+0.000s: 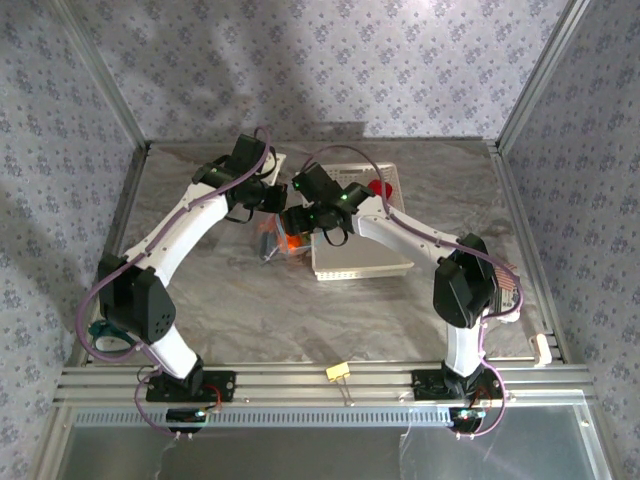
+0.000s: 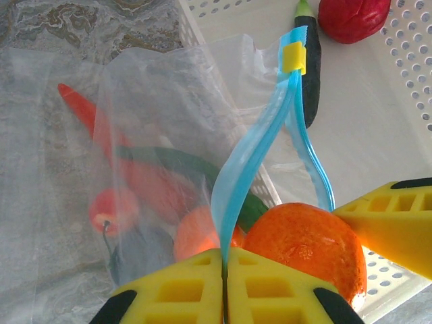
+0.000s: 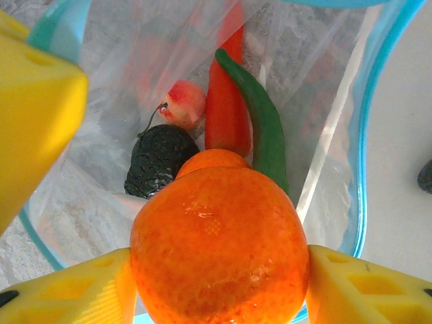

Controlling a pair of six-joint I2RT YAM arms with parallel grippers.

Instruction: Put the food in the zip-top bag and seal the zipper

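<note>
Left hand (image 2: pixel 224 264) pinches zipper (image 2: pixel 251 154); grey marbled table (image 1: pixel 250 312), floral-papered walls (image 1: pixel 400 60).

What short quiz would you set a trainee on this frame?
1. True or false: the left hand grips the zipper of the bag.
2. The right hand holds: A banana, B orange, C lemon?
3. Fill in: the red fruit lies in the white ____.
Key: 1 true. 2 B. 3 basket.
</note>
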